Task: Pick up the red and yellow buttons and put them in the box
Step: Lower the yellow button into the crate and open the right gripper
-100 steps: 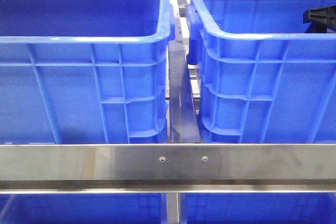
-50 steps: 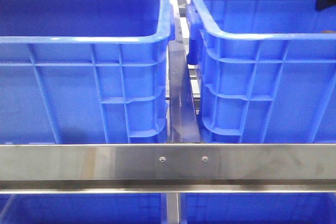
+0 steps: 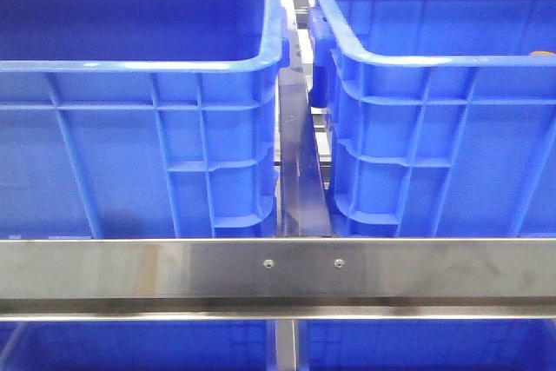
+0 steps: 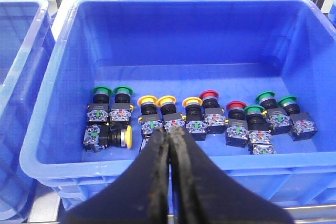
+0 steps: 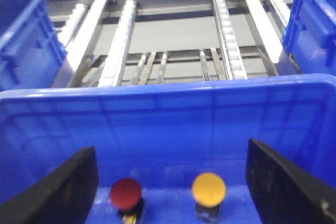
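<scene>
Blue bin (image 4: 52, 77) is holding many buttons; the yellow buttons (image 4: 157, 100) are sitting mid-frame. The left gripper (image 4: 169, 139) is pinched closed, empty. The right gripper (image 5: 170, 182) is spread wide over a red button (image 5: 126, 192), maybe blurry. Closed fingers could knock buttons over.

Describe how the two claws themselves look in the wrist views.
The left claw has black, tapering fingers with brownish, worn-looking inner edges. The right claw shows as two broad black fingers, matte and blurred. No cables or markings are visible on either.
</scene>
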Available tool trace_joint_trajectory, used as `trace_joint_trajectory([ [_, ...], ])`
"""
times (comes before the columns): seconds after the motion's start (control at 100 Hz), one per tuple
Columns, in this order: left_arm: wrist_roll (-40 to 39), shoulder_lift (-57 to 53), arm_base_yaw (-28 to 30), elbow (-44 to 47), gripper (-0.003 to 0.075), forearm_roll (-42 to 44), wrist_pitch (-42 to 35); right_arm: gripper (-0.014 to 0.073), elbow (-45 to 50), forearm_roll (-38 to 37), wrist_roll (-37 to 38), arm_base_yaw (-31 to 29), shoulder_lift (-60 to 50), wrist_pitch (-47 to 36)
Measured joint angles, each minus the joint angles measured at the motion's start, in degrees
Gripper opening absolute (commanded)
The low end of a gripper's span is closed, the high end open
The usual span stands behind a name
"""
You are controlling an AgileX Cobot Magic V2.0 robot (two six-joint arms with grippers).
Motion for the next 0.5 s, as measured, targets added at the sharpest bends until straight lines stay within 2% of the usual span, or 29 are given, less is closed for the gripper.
trace_joint_trajectory([
  [0.42,0.00,0.00,0.00,0.00,-0.0019,0.00,0.10,0.0589,18.52,-0.11,0.00,0.00,-24.80,3.24],
  [0.5,0.00,0.00,0.00,0.00,-0.0019,0.00,0.10,0.0548,20.33,-0.11,0.00,0.00,-27.93,3.33],
])
